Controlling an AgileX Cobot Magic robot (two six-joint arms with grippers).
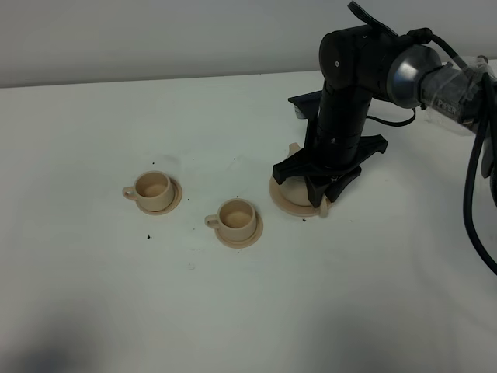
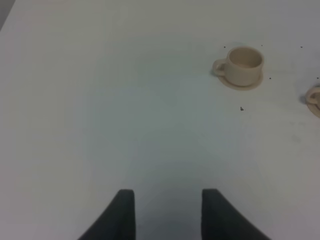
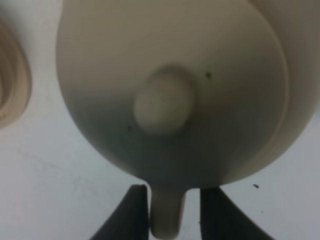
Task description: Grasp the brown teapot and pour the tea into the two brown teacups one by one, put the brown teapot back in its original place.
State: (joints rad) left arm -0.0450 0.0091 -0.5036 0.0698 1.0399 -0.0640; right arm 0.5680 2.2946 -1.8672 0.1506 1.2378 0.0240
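Note:
The brown teapot [image 3: 170,65] sits on its wide saucer [image 1: 286,205] and is mostly hidden under my right gripper [image 1: 318,185] in the exterior view. In the right wrist view the lid knob [image 3: 163,104] is centred. The loop handle [image 3: 167,212] lies between my right gripper's [image 3: 174,190] two fingers, with a small gap on one side, so the gripper is open around it. Two brown teacups [image 1: 153,186] [image 1: 237,216] stand upright on their saucers to the left of the teapot. My left gripper [image 2: 168,197] is open and empty above bare table, with one cup [image 2: 244,62] farther ahead.
Small dark specks lie on the white table [image 1: 147,235] around the cups. The right arm's cable [image 1: 474,194] hangs at the right edge. A tan rim [image 3: 12,85] shows at the edge of the right wrist view. The second cup's saucer edge [image 2: 314,99] shows in the left wrist view.

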